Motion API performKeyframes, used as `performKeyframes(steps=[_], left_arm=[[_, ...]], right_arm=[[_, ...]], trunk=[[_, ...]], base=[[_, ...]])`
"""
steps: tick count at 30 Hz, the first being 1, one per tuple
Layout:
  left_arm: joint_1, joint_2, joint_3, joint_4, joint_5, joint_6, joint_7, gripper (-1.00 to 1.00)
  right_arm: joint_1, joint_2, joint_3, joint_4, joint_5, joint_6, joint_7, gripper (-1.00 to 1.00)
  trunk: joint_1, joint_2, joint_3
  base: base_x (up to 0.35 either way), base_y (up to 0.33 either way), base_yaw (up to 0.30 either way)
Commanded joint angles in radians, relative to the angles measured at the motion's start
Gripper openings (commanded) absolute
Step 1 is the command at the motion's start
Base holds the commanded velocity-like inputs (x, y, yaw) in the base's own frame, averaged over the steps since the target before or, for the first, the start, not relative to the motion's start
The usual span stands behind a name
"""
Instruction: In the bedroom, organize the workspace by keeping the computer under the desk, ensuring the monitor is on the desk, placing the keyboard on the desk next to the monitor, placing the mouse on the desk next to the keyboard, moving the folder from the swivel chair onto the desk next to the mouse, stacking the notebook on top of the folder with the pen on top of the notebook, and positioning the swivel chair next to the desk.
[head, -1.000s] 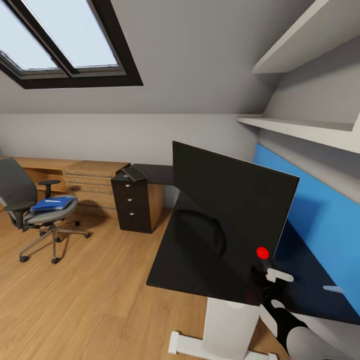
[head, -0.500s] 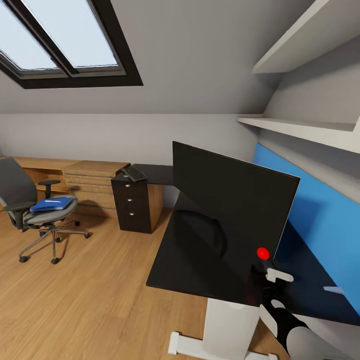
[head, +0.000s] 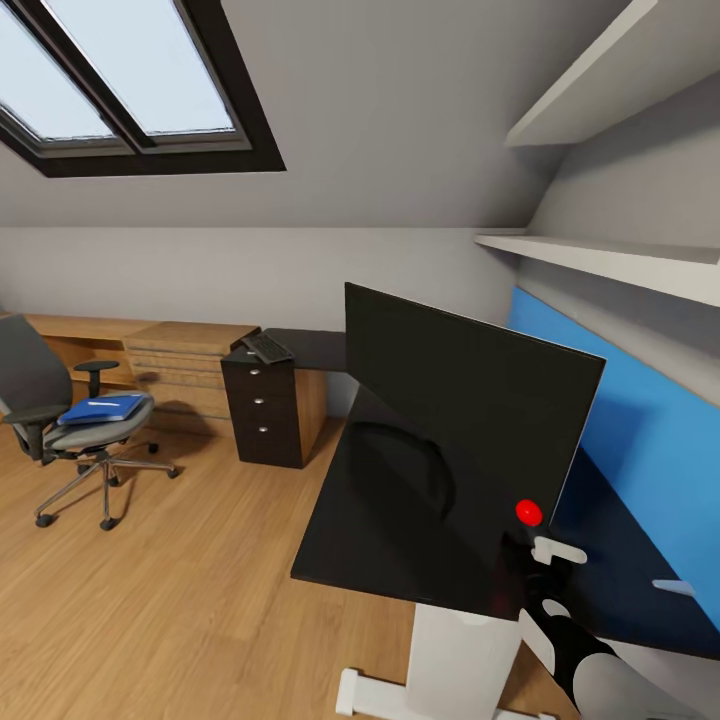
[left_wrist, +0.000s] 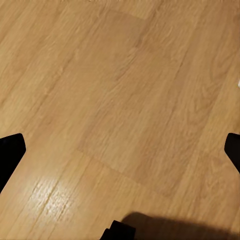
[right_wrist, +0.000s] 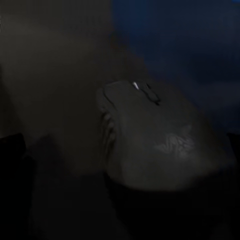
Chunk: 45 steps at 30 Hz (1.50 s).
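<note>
Standing at the desk (head: 400, 560) edge, monitor (head: 460, 440); wood floor (head: 150, 600) alongside.

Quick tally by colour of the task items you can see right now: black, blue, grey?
Black: 4, monitor, desk, keyboard, mouse
Blue: 1, folder
Grey: 1, swivel chair
Total: 6
</note>
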Motion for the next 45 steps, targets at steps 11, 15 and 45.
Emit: performKeyframes(steps=[11, 15, 45], left_arm=[[-0.001, 0.000, -0.007, 0.001, 0.009, -0.003, 0.004, 1.00], [-0.001, 0.000, -0.007, 0.001, 0.009, -0.003, 0.004, 1.00], [-0.001, 0.000, -0.007, 0.002, 0.009, -0.003, 0.004, 1.00]], right_arm=[[0.000, 0.000, -0.007, 0.029, -0.022, 0.000, 0.008, 1.00], [0.000, -0.001, -0.007, 0.029, -0.022, 0.000, 0.008, 1.00], [0.000, -0.001, -0.006, 0.030, -0.022, 0.000, 0.008, 1.00]], trunk=[[0.000, 0.000, -0.001], [0.000, 0.000, -0.001], [0.000, 0.000, -0.001]], base=[[0.002, 0.000, 0.000], [0.000, 0.000, 0.000], [0.004, -0.026, 0.000]])
